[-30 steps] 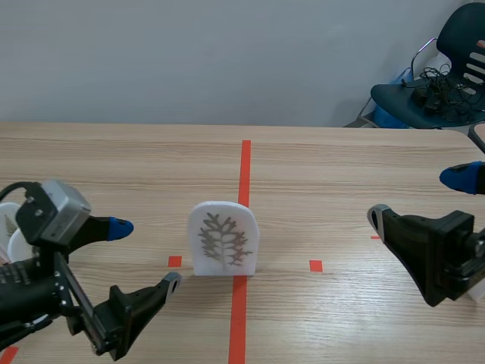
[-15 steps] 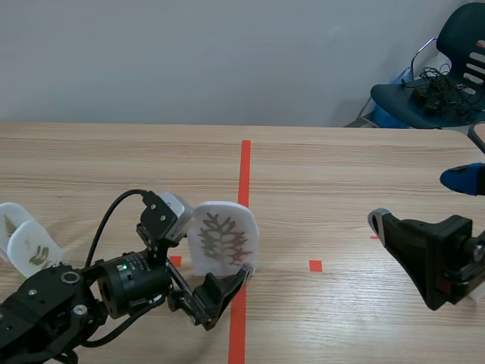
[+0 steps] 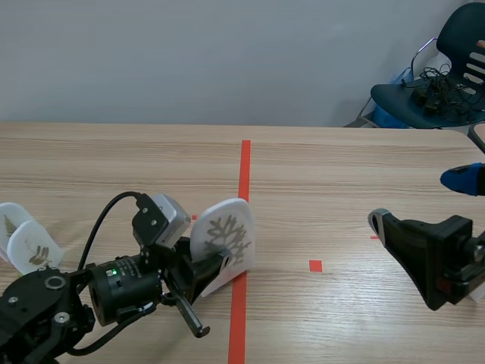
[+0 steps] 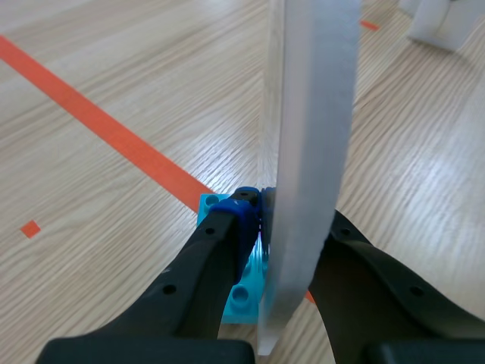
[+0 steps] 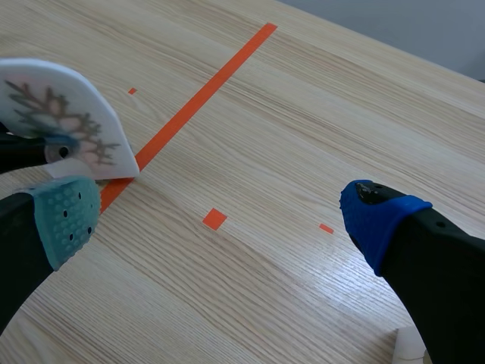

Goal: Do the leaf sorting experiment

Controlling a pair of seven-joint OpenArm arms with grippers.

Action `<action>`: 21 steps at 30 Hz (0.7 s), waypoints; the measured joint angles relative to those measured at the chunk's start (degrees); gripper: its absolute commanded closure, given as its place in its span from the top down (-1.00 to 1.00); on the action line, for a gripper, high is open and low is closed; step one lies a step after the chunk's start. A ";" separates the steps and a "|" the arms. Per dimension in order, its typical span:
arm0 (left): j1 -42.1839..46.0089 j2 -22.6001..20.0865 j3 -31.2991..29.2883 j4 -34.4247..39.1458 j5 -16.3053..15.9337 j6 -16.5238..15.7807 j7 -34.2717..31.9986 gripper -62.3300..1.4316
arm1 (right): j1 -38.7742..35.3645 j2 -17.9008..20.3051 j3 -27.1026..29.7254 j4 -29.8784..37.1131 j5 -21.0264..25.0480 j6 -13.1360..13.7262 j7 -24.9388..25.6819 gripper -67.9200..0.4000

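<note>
While the left claw is clenched on the white leaf card, the card tilts over the red tape line, midway between the left and right edges of the counter and nearer its near edge. The low grip probably keeps the leaf print visible for sorting. Two other cards stand by the left edge, likely the sorted group. The right claw hangs released near the right edge, well apart, likely waiting.

Left wrist: the card is edge-on, pinched between the fingers, with the blue pad flat against its face. I can't tell whether the base is off the counter.

Right wrist: the fingers are spread with nothing between them, and the card is ahead, beside the tape.
</note>
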 measured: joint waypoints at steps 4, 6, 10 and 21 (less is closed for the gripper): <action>7.48 -2.38 -6.12 11.39 -5.51 -0.09 2.62 -0.74 | 0.00 0.00 0.00 0.00 0.00 0.00 0.00 1.00; 11.39 -2.73 -10.78 15.21 -7.87 0.02 2.67 -0.74 | 0.00 0.00 0.00 0.00 0.00 0.00 0.00 1.00; 17.86 -2.62 -19.63 16.04 -14.25 1.49 2.58 -0.74 | 0.00 0.00 0.00 0.00 -0.02 0.00 0.00 1.00; 17.55 -2.47 -28.20 4.85 -20.13 12.24 2.27 -0.74 | 0.00 0.00 0.00 0.00 -0.02 0.00 0.00 1.00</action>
